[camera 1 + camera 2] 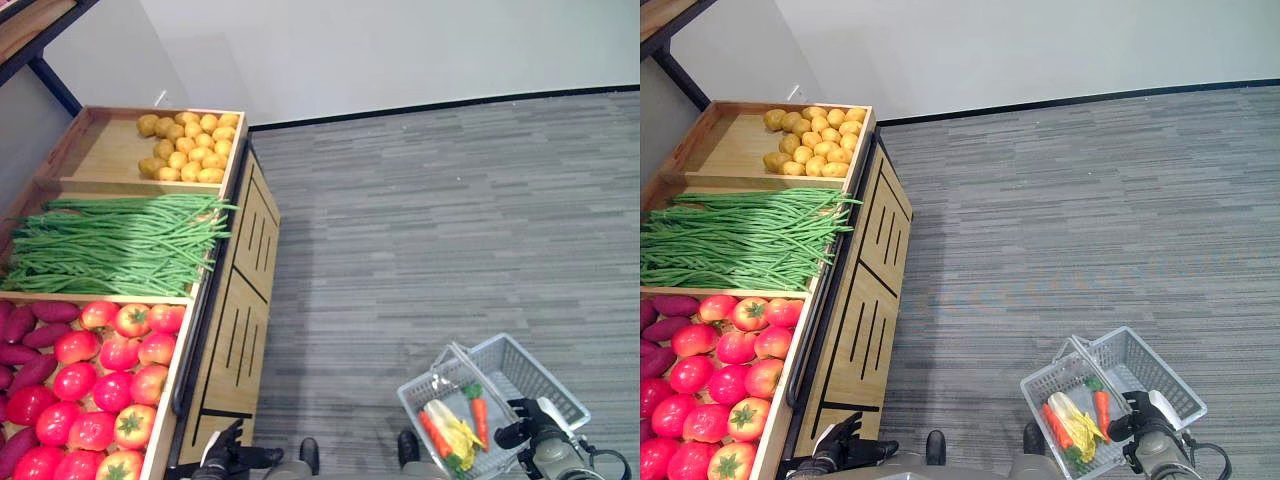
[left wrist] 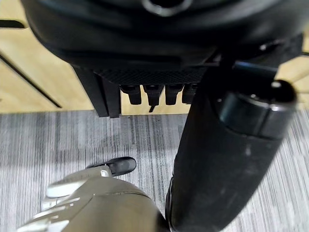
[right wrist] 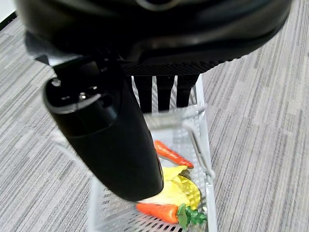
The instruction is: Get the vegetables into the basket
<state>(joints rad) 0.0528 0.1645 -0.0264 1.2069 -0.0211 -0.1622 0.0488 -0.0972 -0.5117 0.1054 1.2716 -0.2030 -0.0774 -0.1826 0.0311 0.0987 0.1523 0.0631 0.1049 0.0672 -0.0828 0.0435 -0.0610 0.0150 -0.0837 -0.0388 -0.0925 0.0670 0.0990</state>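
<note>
Carpet (image 1: pixel 450 220): grey, striped; runs from the wall to the near edge.
Produce stand (image 1: pixel 235 300): wooden, on the left side, slatted front panels facing the carpet; three bins in a row.
Green beans (image 1: pixel 110 245): long heap in the middle bin, tips hanging over the front rim.
Tomatoes (image 1: pixel 105 385): red, packed in the nearest bin; purple sweet potatoes (image 1: pixel 25 345) just beside them on the left of that bin.
Potatoes (image 1: pixel 185 145): yellow pile in the far bin, against its right corner.
Basket (image 1: pixel 560 385): grey plastic shopping basket, off the stand, low on the right over the carpet, handles up.
Basket contents: two carrots (image 3: pixel 171 153), a yellow-white leafy vegetable (image 3: pixel 176 188) lying between them.
Right hand (image 1: pixel 535 425): at the basket's near rim; fingers curled down at the handle; whether they grip it, cannot tell.
Left hand (image 1: pixel 225 455): by the stand's lower front, fingers loosely spread, holding nothing.
</note>
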